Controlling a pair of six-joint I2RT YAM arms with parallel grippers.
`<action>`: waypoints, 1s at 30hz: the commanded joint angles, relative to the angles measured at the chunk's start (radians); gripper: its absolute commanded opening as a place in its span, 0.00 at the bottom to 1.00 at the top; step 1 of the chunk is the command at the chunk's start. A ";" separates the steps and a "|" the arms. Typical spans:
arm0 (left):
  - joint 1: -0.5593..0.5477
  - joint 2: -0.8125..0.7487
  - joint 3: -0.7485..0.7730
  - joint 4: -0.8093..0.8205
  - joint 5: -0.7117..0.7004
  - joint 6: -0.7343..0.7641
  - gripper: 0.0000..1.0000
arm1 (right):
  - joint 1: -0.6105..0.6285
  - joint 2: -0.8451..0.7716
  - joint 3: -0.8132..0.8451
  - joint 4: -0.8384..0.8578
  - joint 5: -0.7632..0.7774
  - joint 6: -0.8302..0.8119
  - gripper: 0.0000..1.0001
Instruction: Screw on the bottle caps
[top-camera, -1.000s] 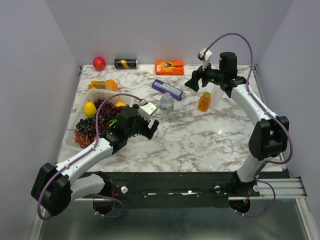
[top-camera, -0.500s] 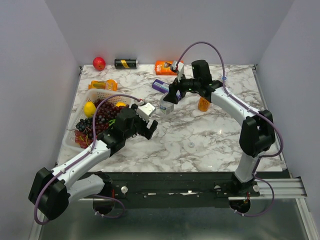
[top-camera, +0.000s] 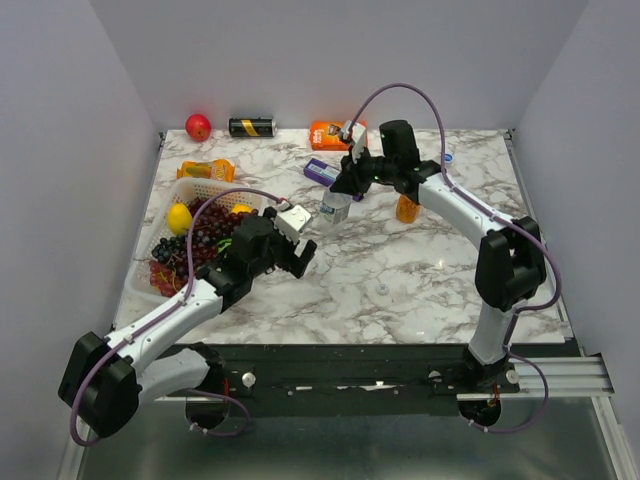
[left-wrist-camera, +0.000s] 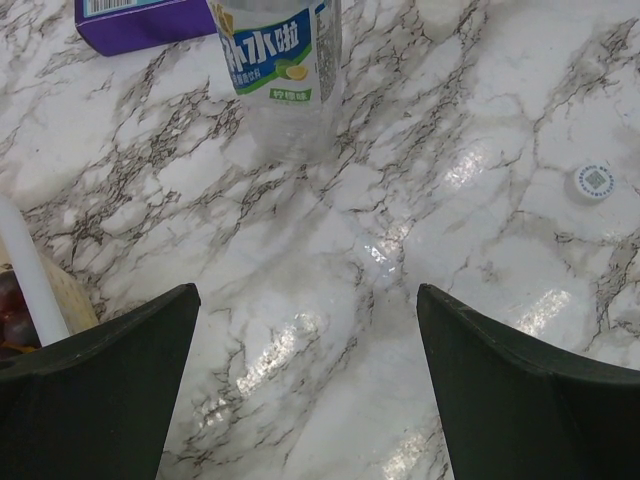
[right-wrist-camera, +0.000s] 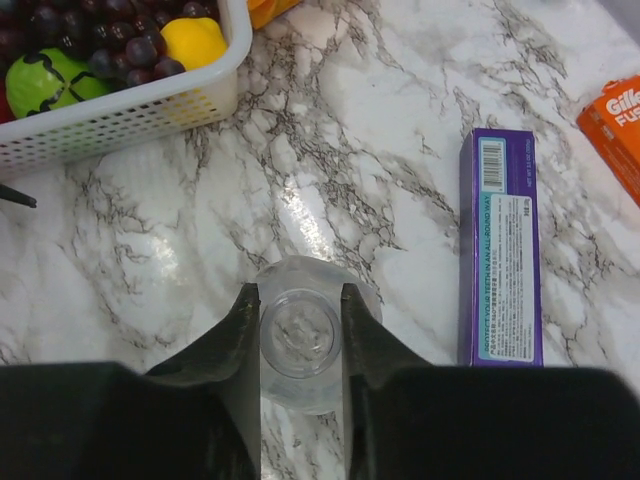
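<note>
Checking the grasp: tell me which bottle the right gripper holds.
The clear labelled bottle, pinched at its open neck by the right gripper; the orange bottle stands free beside it.

top: high overview | wrists: close, downward | shared: labelled bottle (left-wrist-camera: 285, 90)

Table top (top-camera: 430, 270): white marble pattern with grey veins, glossy.
Back wall (top-camera: 330, 60): plain pale grey-lilac, at 12 o'clock.
Side walls: same colour; left wall (top-camera: 60, 150) at 9 o'clock, right wall (top-camera: 600, 130) at 3 o'clock.
Front rail (top-camera: 350, 362): black, along the table's 6 o'clock edge.
Light: soft and even; bright glare patches (left-wrist-camera: 468, 165) on the top.
</note>
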 joint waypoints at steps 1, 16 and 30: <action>0.001 0.036 -0.004 0.088 0.015 0.030 0.99 | 0.013 -0.043 0.011 0.006 -0.019 0.023 0.16; -0.003 0.248 0.050 0.301 0.060 0.138 0.99 | 0.011 -0.169 -0.050 0.032 -0.146 0.353 0.00; 0.000 0.338 0.113 0.330 0.210 0.098 0.99 | 0.014 -0.216 -0.121 0.075 -0.214 0.432 0.01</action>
